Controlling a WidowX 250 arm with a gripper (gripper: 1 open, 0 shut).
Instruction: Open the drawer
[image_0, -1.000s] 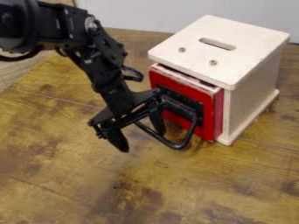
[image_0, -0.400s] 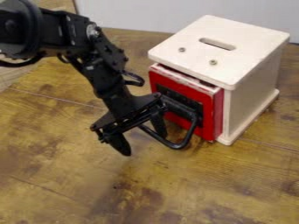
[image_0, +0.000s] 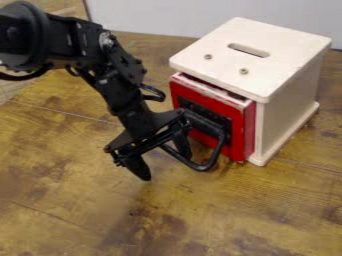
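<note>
Over toward the desk's (image_0: 80, 220) far right corner, the drawer (image_0: 211, 112) has slid slightly out as the gripper (image_0: 158, 145), fingers spread wide, hooks its handle (image_0: 203, 142) and pulls.

Bare bench (image_0: 80, 210) at 6 o'clock of the drawer (image_0: 211, 118) — box (image_0: 283, 90) blocks 3 o'clock

— Drawer (image_0: 214, 118)?
— Red front, black panel, big black loop handle jutting toward 7 o'clock. Sits at picture centre-right in cream box, pulled slightly out.
</note>
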